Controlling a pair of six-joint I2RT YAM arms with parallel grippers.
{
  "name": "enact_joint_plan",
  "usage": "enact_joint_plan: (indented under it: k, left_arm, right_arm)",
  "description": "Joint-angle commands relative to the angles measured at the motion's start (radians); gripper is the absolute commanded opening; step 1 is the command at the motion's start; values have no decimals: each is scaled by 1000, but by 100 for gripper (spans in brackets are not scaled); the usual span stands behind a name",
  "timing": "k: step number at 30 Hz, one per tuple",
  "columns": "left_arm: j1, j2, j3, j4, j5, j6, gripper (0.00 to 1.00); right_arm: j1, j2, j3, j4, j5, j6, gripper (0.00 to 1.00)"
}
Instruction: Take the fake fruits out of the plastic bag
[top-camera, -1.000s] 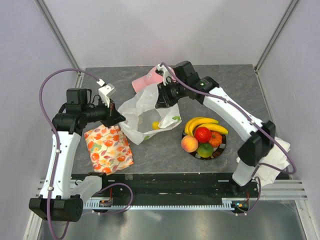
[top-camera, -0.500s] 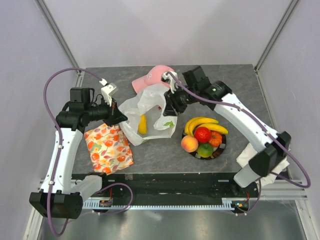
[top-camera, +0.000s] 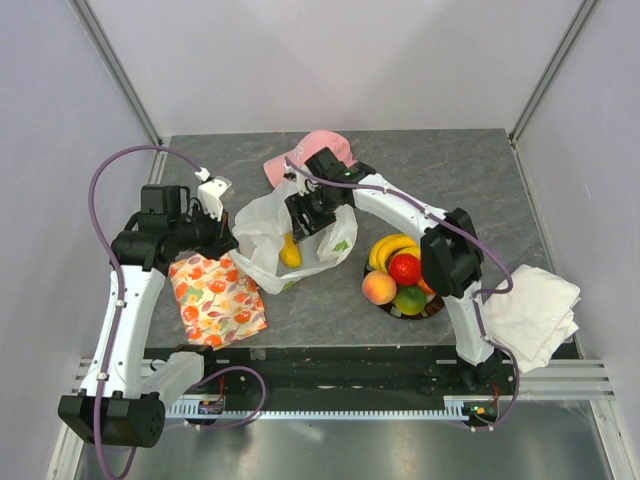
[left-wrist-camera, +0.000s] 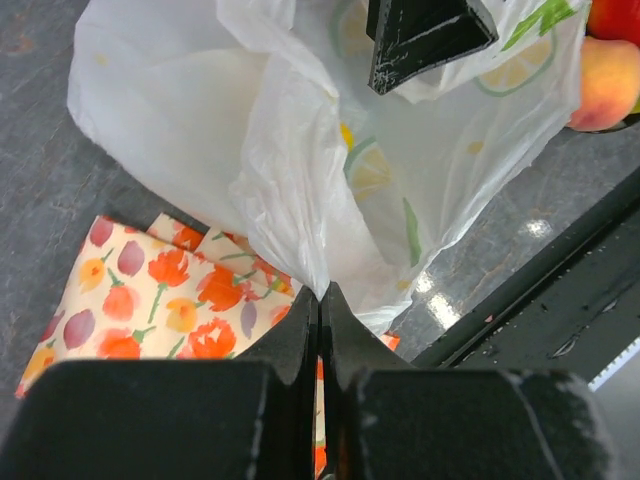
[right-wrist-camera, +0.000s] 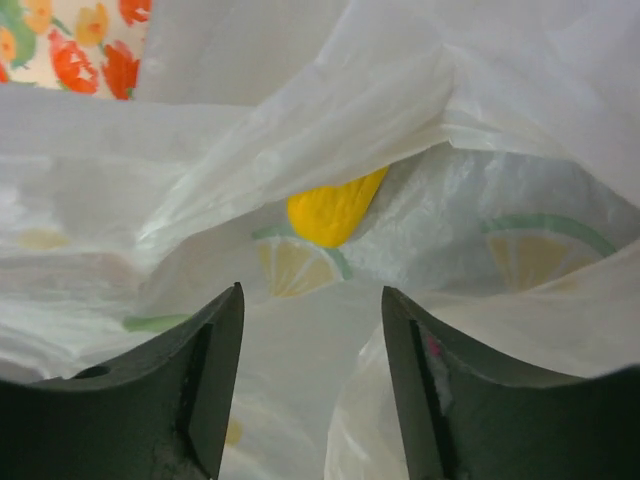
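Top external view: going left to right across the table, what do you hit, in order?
flowered cloth → plastic bag → heap of fake fruits → white cloth

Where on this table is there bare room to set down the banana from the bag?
The table is bare in its far right corner, between the pink cap and the fruit plate. A smaller patch lies near, between the flowered cloth and that plate. Crowded around the plastic bag.
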Motion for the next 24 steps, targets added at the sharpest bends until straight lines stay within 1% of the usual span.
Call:
enact_joint_plan:
  k: [1,6,13,14,21,22,23,24]
  left_arm:
    - [-3,1,18,-10,-65,26,2]
    - [-3,-7,6,-18,-50,23,1]
    - [-2,-21,2,-22,-41,16,2]
    - [-2,-19,4,-22,-39,14,2]
    - [1,-21,10,-24,-22,13,1]
    - [1,-24,10,-24,-15,11,1]
    - [3,-23,7,-24,-12,8,2]
    - [5,-24,5,-21,-10,6,2]
  right_arm:
    - [40,54,102,45,43,90,67]
    - [86,149,149,61,55,113,71]
    - [127,236,179,44,213,137,76]
    - [130,241,180,41,249,136,76]
    - [133,253,197,27,380,90,77]
    - [133,255,199,26,389,82,76]
    - [134,255,200,30,389,71,67]
    - [134,255,203,42,373,59,60]
